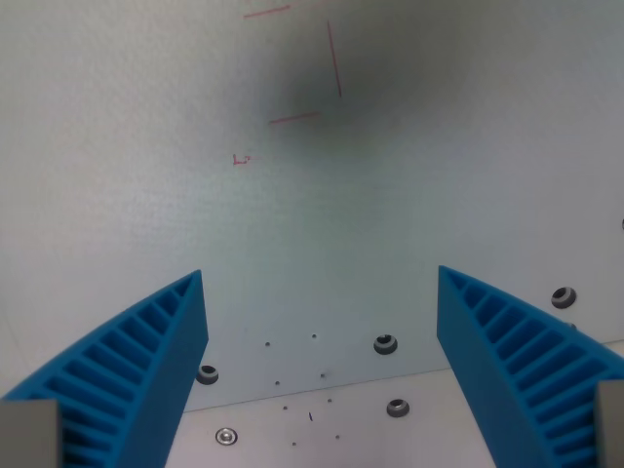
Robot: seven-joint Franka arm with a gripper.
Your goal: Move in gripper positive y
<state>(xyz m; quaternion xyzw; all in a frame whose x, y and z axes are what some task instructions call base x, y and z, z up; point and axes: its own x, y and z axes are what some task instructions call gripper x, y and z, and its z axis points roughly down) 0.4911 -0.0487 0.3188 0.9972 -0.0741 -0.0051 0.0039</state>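
Note:
In the wrist view my gripper [322,278] is open and empty. Its two blue ribbed fingers rise from the bottom corners, the left finger [146,361] and the right finger [507,351], with a wide gap between them. Below lies a pale grey-white board [146,146]. Thin red lines [333,58] and a small red mark [241,159] are drawn on it near the top. A dark soft shadow [341,78] lies over the red lines. Nothing is held between the fingers.
Several bolt holes and screws sit in the surface near the bottom, such as one [386,343], one [397,408] and one at the right [563,296]. A board edge [322,390] runs across between the fingers. Small dark specks lie around it.

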